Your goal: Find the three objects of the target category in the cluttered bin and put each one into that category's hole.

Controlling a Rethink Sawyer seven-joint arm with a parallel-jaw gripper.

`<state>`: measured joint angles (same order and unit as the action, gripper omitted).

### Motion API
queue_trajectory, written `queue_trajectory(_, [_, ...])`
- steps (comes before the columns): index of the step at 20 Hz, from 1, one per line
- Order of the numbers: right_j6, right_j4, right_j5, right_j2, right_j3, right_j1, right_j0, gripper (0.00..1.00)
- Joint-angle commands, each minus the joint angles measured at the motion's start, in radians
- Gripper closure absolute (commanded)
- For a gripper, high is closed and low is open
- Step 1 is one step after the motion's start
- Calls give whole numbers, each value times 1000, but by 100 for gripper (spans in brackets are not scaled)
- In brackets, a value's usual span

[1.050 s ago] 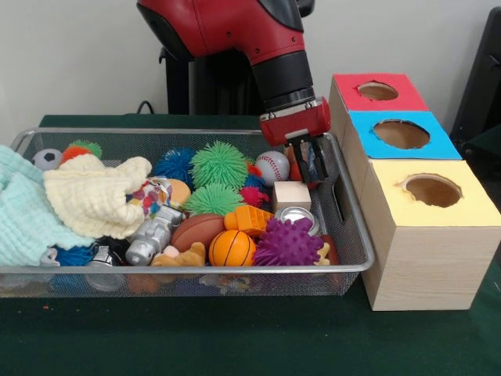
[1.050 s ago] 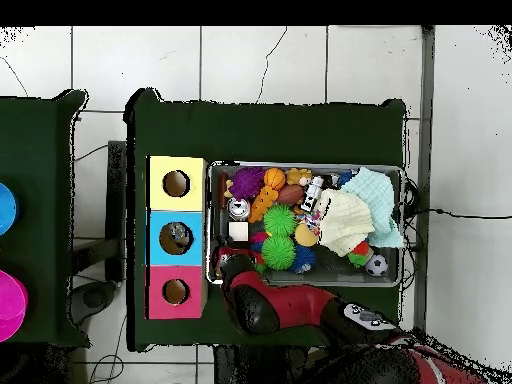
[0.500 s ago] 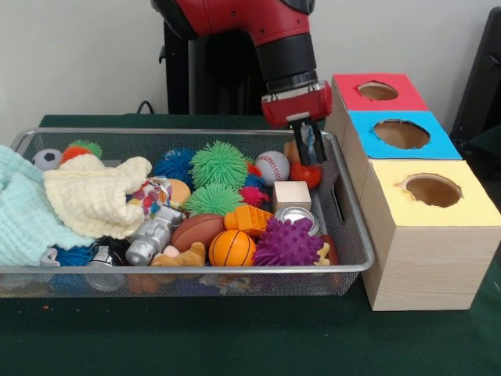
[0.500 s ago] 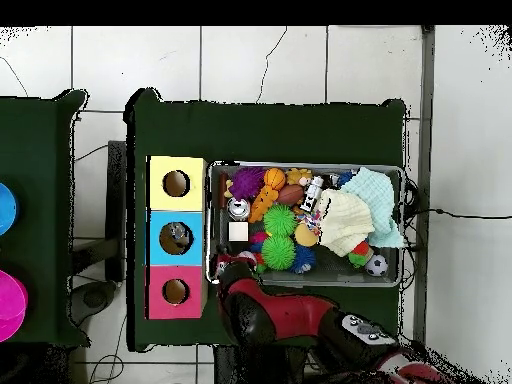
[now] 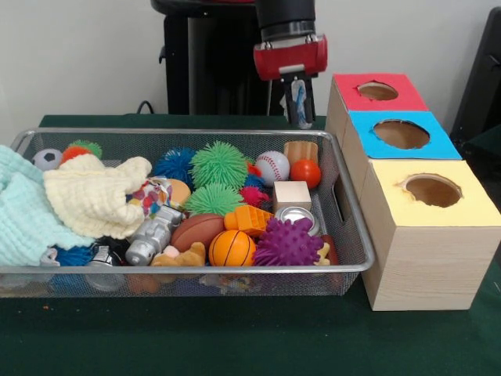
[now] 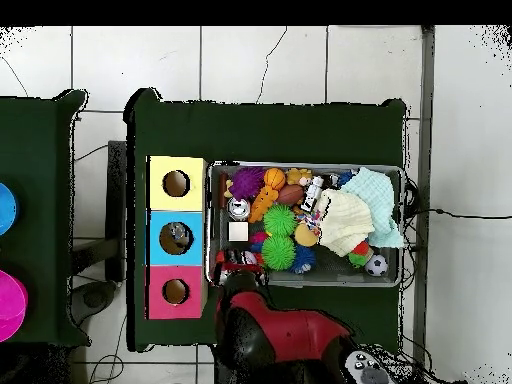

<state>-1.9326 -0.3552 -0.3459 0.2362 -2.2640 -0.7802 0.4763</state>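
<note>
My gripper (image 5: pixel 300 117) hangs above the far right corner of the wire bin (image 5: pixel 188 270), just left of the red box (image 5: pixel 356 98). Its fingers stand close together on a small bluish-white thing that I cannot identify. Below it in the bin lie a brown cup (image 5: pixel 300 150), a red ball (image 5: pixel 306 173) and a baseball (image 5: pixel 272 167). A wooden cube (image 5: pixel 292 194), a purple spiky ball (image 5: pixel 288 243) and a small basketball (image 5: pixel 231 248) lie nearer the front. In the overhead view the arm (image 6: pixel 262 325) covers the gripper at the edge of the bin (image 6: pixel 300 165).
Right of the bin stand three boxes, each with a round hole on top: red, blue (image 5: pixel 368 141) and yellow (image 5: pixel 391 200). Something grey shows inside the blue box's hole (image 6: pixel 176 238). A cream cloth (image 5: pixel 94 196) and a pale green cloth (image 5: pixel 19 211) cover the bin's left part.
The gripper has risen out of the bin's far right corner, its fingers as close together as before. The brown cup and red ball now show fully.
</note>
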Motion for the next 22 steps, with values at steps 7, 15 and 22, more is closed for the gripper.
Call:
queue_trajectory(7, [-219,23,146,245,-62,-289,157,100])
queue_trajectory(15, [-329,146,174,476,-98,-391,239,100])
queue_trajectory(22, [-347,258,164,513,-108,-417,210,100])
